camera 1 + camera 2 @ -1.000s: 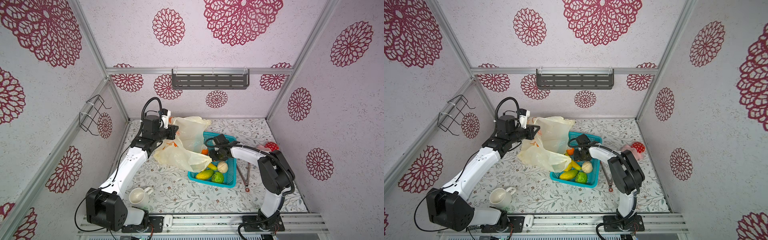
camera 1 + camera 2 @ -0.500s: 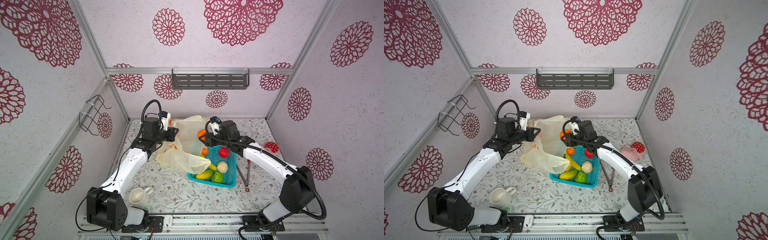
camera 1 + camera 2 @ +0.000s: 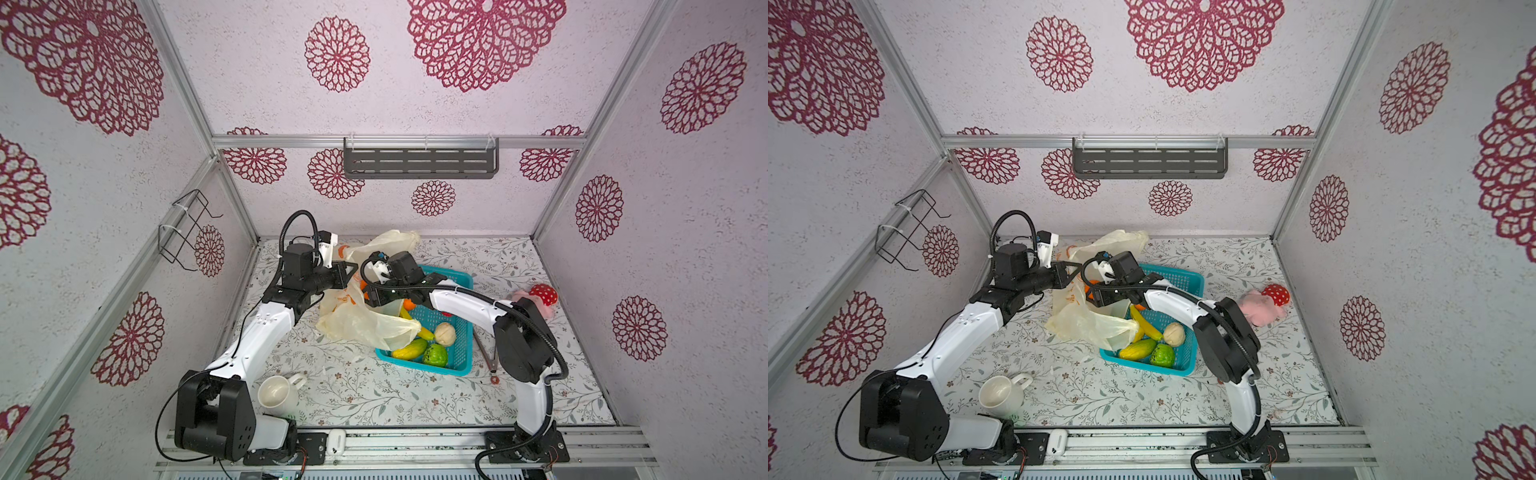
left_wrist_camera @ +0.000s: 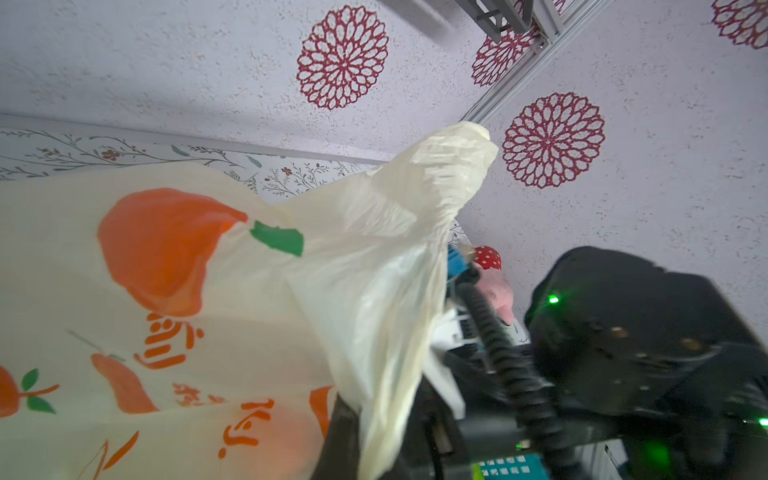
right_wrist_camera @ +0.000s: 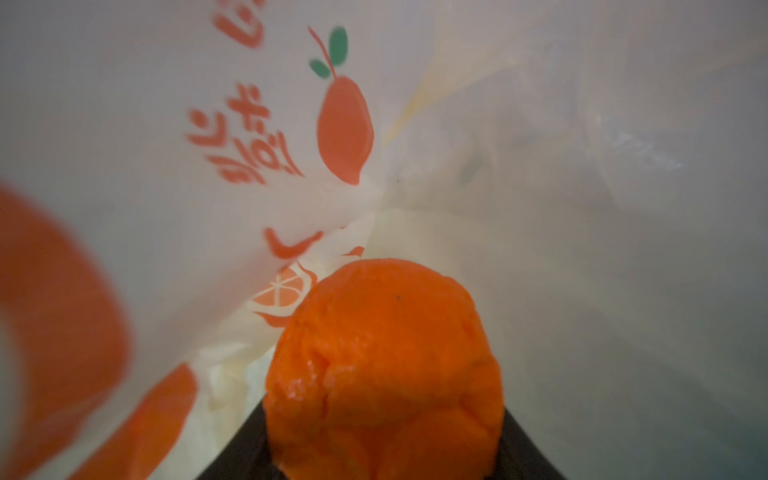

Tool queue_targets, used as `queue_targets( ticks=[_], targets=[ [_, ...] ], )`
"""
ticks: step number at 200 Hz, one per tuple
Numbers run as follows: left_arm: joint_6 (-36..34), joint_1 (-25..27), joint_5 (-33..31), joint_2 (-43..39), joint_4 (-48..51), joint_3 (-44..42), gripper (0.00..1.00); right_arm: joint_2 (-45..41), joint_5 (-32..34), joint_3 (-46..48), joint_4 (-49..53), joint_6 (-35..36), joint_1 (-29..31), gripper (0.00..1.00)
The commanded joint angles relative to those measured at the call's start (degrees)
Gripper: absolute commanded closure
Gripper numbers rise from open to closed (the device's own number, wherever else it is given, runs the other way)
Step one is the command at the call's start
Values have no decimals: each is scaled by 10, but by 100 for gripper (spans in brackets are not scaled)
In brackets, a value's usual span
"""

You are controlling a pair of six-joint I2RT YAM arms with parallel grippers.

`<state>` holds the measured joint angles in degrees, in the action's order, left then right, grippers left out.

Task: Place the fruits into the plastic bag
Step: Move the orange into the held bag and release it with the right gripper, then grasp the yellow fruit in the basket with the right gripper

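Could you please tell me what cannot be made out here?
Right gripper: fingertips covered by the orange in the right wrist view, inside the plastic bag in both top views.
Bag's bottom: blurred in the right wrist view.
Left gripper: its grip is cut off by the left wrist view's edge.
Teal basket: the right arm hides part of its inside in both top views.

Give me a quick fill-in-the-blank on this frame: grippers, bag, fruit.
The right gripper is shut on an ___.
The left gripper is shut on the edge of the ___.
The mango, banana and bumpy green fruit lie in the teal ___.
Missing words: orange; plastic bag; basket.
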<state>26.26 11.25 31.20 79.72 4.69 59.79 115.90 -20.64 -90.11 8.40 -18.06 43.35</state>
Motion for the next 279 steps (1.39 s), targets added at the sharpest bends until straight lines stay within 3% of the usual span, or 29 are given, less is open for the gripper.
queue_targets(
  ticks=[1, 35, 67, 72, 86, 162, 194, 214, 245, 256, 279],
  targets=[
    [9, -4, 24, -12, -39, -11, 100, -5, 26, -22, 23, 6, 5, 41],
    [6, -9, 25, -15, -41, -16, 100, -2, 64, -20, 51, 14, 5, 28],
    [3, -16, 31, -18, -43, -18, 100, -12, 77, -18, 51, 17, 5, 22],
    [3, -17, 31, -18, -43, -18, 100, -15, 78, -18, 50, 18, 5, 11],
    [2, -18, 32, -18, -44, -18, 100, -27, 77, -13, 43, 19, 5, 7],
    [-2, -21, 51, -16, -52, -28, 100, -187, 128, 84, -27, 32, -15, 7],
    [-9, -21, 53, -15, -56, -35, 100, -302, 207, 188, -82, -6, -47, 7],
    [-14, -21, 60, -13, -59, -34, 100, -373, 289, 262, -111, -46, -64, 5],
    [-15, -20, 54, -10, -62, -30, 100, -439, 366, 353, -86, -81, -78, 5],
    [-17, -20, 49, -10, -62, -30, 100, -442, 361, 369, -59, -84, -79, 6],
    [-22, -19, 36, -11, -61, -31, 100, -418, 283, 389, -21, -56, -71, 10]
  ],
)
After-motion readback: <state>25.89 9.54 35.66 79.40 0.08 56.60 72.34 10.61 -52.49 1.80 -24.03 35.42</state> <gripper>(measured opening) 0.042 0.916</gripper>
